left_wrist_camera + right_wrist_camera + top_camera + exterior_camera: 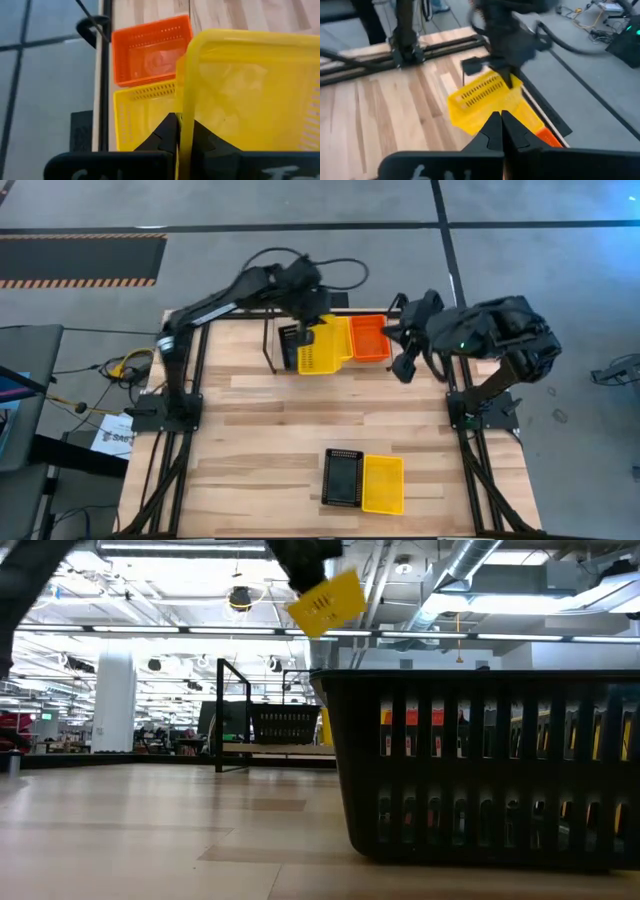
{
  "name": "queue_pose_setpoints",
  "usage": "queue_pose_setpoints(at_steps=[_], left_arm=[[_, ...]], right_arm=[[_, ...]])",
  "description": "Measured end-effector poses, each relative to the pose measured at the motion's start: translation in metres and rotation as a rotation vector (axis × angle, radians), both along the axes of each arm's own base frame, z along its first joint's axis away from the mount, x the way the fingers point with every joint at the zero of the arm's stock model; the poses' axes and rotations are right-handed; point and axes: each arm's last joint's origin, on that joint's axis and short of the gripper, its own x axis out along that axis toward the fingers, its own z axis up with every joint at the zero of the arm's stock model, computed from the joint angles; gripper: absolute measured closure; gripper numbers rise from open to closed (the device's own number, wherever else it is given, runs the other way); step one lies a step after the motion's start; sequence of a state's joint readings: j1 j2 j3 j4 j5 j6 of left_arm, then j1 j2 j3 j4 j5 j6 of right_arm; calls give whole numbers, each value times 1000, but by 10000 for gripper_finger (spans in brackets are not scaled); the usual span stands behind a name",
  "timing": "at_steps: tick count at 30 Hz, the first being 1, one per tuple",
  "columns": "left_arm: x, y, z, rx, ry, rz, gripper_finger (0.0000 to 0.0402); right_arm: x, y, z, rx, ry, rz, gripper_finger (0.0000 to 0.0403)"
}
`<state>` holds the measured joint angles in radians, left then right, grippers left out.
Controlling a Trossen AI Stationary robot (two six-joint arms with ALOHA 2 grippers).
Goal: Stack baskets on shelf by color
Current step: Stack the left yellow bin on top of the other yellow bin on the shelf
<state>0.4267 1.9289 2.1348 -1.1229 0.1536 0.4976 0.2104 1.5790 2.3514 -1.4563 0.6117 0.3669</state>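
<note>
High view: my left gripper (pixel 308 320) holds a yellow basket (pixel 322 352) by its rim over the far edge of the table (pixel 260 430), just above the shelf (pixel 272 345). Yellow shelf basket (pixel 337 332) and orange basket (pixel 370 338) sit beside it. My right gripper (pixel 404 366) waits next to the orange one. Black basket (pixel 343 477) and another yellow (pixel 383 484) lie side by side, toward the near edge.

Low view: held basket tilted, in the air.

Left wrist: fingers pinch the rim.

Right wrist: fingers pressed together, holding nothing.
</note>
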Motion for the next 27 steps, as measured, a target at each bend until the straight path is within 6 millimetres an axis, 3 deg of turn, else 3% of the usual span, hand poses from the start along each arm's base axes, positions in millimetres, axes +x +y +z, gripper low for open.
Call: queue_pose_setpoints(at_steps=[7,13,22,27], left_arm=[[39,24,-30,-64,48,65,401],[44,46,-63,-123,143,180,401],[48,72,-56,-36,-13,289,401],[48,76,-55,-19,-28,298,401]], right_arm=[[-1,11,-7,-20,76,45,401],[-8,17,-9,-60,132,102,400],[-18,19,-4,-115,137,158,400],[-18,19,-4,-112,139,164,401]])
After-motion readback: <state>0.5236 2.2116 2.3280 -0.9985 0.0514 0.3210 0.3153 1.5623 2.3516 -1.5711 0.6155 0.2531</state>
